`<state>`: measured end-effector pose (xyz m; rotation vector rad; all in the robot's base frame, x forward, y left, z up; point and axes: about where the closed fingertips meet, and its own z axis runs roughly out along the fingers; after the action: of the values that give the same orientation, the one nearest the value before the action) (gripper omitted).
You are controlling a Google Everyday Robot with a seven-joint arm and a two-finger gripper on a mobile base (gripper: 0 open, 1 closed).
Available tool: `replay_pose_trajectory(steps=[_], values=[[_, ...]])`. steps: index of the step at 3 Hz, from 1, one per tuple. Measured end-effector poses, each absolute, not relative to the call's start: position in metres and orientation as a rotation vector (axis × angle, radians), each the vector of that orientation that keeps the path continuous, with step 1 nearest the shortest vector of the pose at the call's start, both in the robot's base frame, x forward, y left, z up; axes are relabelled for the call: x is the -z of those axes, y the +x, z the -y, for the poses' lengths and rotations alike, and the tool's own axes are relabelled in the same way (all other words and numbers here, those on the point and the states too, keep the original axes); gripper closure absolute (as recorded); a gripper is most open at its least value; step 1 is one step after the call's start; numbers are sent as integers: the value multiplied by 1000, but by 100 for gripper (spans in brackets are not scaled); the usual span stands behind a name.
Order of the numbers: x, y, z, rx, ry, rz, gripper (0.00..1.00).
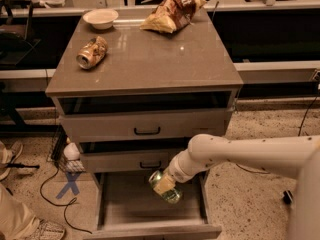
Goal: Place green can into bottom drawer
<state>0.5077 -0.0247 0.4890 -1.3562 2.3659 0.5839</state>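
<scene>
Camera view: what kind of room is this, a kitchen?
Probably a robot test lab, not a home kitchen: cables trail over the speckled floor, a blue tape X marks it, and the gripper holds the green can above the open bottom drawer.
</scene>
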Motion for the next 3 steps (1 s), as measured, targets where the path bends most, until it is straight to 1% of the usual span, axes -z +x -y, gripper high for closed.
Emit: replay_pose_trajectory(steps=[1, 2, 3], values=[[-439, 538, 33, -516, -1390, -2341, 100], [-370, 567, 38, -503, -1434, -2346, 100], [-325, 579, 45, -557, -1396, -2381, 100]])
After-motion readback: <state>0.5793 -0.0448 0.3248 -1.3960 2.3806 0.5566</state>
